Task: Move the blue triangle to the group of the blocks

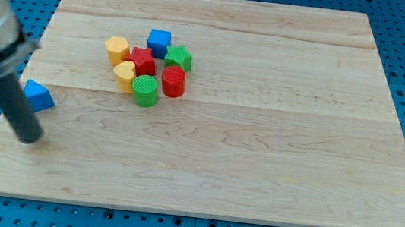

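My tip [28, 138] is resting on the desk [257, 173] near the view's left edge; as a plain dark rod with a matte surface it is gripping nothing. The blue triangle [38, 96] is lying just above and right of my tip, very close to the rod; whether they are touching cannot be told. It is sitting well apart from the group.

The group is sitting above the desk's centre, toward the view's left, and is counting seven blocks:
- one blue cube [159, 43]
- one green star [179, 58]
- one red star [142, 62]
- one red cylinder [173, 82]
- one green cylinder [144, 91]
- one yellow hexagon [116, 49]
- one yellow heart [124, 74]

The desk is showing pale, planked wood grain.
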`<action>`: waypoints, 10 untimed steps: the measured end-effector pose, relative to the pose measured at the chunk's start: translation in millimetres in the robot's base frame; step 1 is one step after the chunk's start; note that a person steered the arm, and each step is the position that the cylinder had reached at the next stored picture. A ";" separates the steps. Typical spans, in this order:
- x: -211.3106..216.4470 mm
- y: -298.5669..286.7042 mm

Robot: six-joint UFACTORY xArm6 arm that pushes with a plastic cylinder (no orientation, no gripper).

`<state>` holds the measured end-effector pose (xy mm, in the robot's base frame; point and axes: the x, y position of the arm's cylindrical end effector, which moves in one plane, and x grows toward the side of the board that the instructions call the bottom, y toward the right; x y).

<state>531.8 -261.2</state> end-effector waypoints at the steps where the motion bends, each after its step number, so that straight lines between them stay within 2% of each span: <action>1: -44.1 -24.9; 2: -64.7 41.9; 5: -31.7 103.7; 10: -90.6 69.4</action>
<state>441.2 -191.8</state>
